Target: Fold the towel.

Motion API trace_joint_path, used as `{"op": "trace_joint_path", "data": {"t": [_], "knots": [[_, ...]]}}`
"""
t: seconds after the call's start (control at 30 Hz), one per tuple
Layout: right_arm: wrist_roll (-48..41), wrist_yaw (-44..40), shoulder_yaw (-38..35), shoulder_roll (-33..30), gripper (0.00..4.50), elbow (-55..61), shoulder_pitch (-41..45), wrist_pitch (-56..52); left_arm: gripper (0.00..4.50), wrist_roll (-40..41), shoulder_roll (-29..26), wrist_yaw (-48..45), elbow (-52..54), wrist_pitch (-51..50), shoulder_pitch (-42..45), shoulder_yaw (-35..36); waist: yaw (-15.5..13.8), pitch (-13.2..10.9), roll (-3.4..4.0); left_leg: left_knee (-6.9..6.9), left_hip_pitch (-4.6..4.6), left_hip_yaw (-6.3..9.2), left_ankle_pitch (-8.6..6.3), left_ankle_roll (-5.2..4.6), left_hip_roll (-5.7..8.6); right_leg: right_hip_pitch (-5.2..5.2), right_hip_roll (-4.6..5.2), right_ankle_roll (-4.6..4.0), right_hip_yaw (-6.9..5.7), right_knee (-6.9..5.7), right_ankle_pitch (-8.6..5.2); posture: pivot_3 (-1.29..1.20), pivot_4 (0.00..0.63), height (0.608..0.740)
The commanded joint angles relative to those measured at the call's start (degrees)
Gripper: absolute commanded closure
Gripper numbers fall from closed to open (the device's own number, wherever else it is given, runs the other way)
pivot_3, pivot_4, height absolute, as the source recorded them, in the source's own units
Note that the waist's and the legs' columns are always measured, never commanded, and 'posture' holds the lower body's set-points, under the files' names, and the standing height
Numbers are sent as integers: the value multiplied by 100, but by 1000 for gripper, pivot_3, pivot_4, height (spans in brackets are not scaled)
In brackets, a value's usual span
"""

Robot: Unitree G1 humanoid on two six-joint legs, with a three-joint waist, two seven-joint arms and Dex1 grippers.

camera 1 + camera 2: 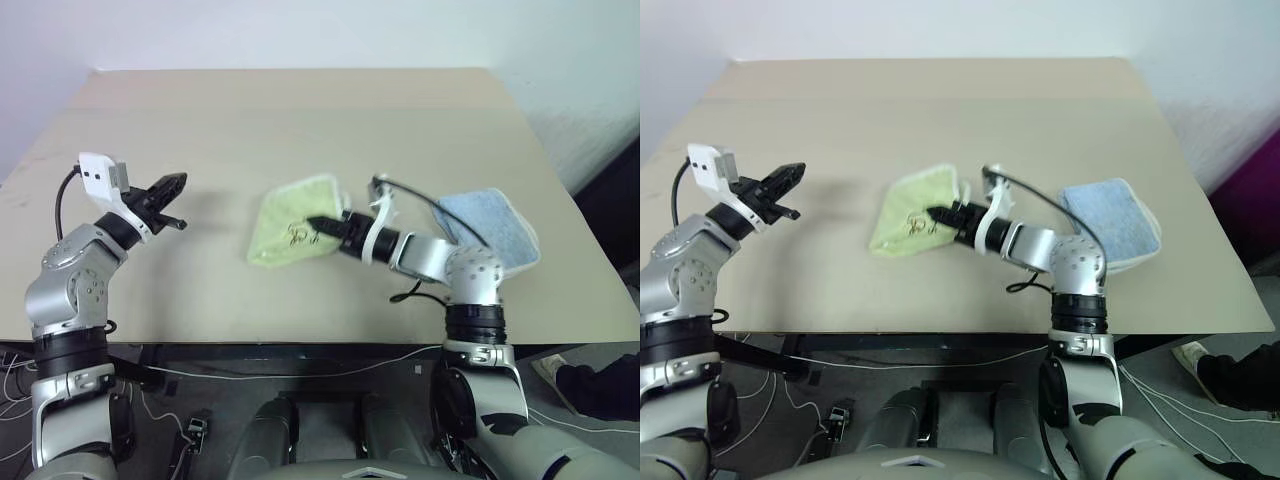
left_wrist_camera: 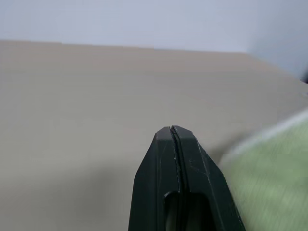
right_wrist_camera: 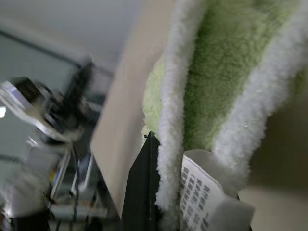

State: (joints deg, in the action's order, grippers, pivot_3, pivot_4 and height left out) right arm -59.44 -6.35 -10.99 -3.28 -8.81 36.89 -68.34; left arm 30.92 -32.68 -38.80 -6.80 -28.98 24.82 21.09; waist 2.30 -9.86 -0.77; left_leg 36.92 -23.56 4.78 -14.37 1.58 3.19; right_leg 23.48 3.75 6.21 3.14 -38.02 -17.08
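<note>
So the towel is held up by the right gripper over the middle of the tan tabletop, a yellow-green terry bundle with white edging, and you can see the black scribble on its top face. Going by a clock face laid on the tabletop as seen from the head camera, it is close to the centre, a touch toward 6 o'clock.

The right gripper comes in from about 4 o'clock, pointing roughly toward 9, and its fingers are pinched together on the towel's edge right by the scribble. In the right wrist view the white-trimmed green cloth and a small printed label sit right against one black finger, so it's clamped on the fabric.

The left gripper is off at around 8 o'clock, well apart from the towel, raised above the tabletop and holding nothing. The left wrist view shows its two fingers pressed fully together, with a blurry bit of green at the edge.

A light blue folded cloth lies out at about 3 o'clock, partly behind the right arm.
</note>
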Motion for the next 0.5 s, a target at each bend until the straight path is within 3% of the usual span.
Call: {"op": "trace_joint_path", "data": {"t": [0.03, 0.13, 0.23, 0.4, 0.5], "knots": [[300, -563, 348, -151, 4221, 68, 2, 104, 4500, 241, -12, 2, 530, -373, -191, -65, 17, 0, 0, -1, 0, 1, 0, 0, -1, 2, -2, 0, 0, -1, 0, 0, 150, 740], [663, -938, 716, -384, 3297, 242, -94, 228, 4500, 447, 57, 14, 796, -780, -405, -159, 22, 0, 0, -2, 0, 1, 0, 1, -4, 3, -3, 0, 0, 0, 0, 0, 150, 740], [808, -1179, 826, -530, 2273, 509, -187, 320, 3920, 948, 158, 71, 953, -1426, -485, -76, 21, 0, 0, -2, 0, 1, 0, 1, -4, 4, 0, 0, 1, 1, 0, 0, 150, 740], [1867, -1340, 1256, -1064, 617, 1095, -405, 1305, 2255, 2003, 577, 348, 882, -2568, -303, 140, -2, 0, -1, 1, 0, 2, 0, 1, -3, 1, 0, 0, 0, 2, 0, 0, 150, 740], [2186, -1399, 1241, -1325, 576, 1329, -535, 1597, 1236, 2299, 725, 515, 630, -3056, -205, 160, -4, 0, -2, 4, 0, 3, 0, 1, -2, -1, -2, 0, -2, 2, 0, 0, 150, 740]]}}
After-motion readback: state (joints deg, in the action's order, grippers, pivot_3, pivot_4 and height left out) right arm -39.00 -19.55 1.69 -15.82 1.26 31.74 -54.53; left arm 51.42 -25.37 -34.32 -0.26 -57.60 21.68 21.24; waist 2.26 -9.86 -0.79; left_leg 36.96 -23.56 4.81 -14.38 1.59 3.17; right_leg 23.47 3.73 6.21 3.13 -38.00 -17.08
